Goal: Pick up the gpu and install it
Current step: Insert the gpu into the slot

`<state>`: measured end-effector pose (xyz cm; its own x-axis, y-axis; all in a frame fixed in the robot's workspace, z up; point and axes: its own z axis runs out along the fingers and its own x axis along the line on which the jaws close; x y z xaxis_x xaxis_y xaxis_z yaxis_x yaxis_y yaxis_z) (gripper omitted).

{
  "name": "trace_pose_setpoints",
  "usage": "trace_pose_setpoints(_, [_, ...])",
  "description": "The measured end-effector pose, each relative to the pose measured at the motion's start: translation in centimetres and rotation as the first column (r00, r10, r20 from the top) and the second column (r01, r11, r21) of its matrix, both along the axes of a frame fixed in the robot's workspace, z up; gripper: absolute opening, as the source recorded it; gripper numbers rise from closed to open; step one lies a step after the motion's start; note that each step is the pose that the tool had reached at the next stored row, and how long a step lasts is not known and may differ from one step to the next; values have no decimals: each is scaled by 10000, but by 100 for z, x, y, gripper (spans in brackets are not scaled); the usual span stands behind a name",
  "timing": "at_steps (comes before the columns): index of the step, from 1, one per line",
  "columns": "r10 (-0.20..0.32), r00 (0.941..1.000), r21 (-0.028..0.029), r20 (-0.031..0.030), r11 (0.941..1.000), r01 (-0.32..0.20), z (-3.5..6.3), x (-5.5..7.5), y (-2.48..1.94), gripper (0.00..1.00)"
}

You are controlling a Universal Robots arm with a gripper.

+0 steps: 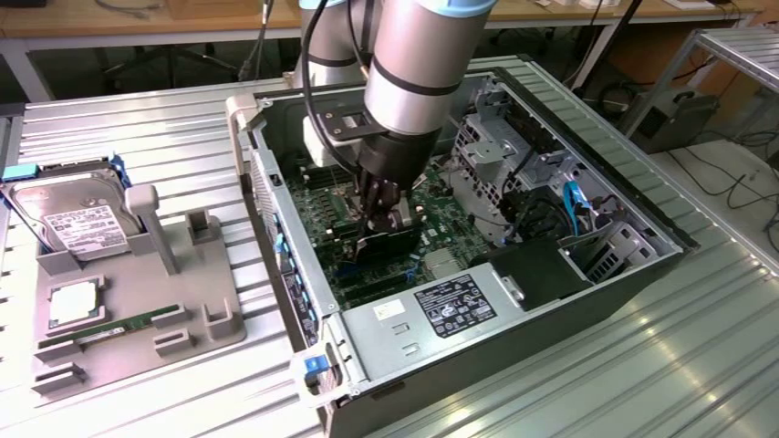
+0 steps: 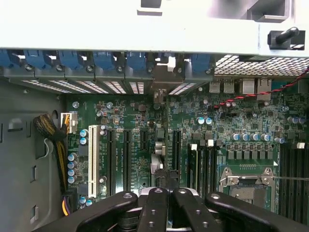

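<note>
Down inside the open computer case [image 1: 633, 239] we go: the gripper [image 1: 387, 217] is poised low over the motherboard [image 1: 457, 239], fingers drawn close together over the upper edge of the gpu [image 1: 387, 246], which stands on edge just above the board's expansion slots. From the wrist view the card is seen edge-on, a thin dark line running away from the black fingers [image 2: 155, 209] toward the rear slot brackets [image 2: 116, 65], its silver end bracket [image 2: 158, 94] lining up with the opening there, right beside the black PCIe slots [image 2: 126, 162]. Whether it is seated yet, I can't tell. It reads as a small, flat, black board, light and rigid by the look of it, so it should carry without sagging, but the components and contact edge are likely fragile; the bare top edge, just below the fingers now, looks the sensible place to hold. Over on the exterior view's left, the grey fixture tray [image 1: 182, 315] holds a hard drive [image 1: 76, 224] and a green RAM stick [image 1: 109, 327].
</note>
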<state>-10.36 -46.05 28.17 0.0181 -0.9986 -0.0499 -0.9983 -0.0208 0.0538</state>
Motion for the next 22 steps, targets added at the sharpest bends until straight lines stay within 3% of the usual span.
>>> trace_pose_setpoints(6, [1,10000,0,46,10000,-1,-21,-20,3,11])
trace_pose_setpoints(22, [1,10000,-4,64,10000,-1,-90,-36,21,11])
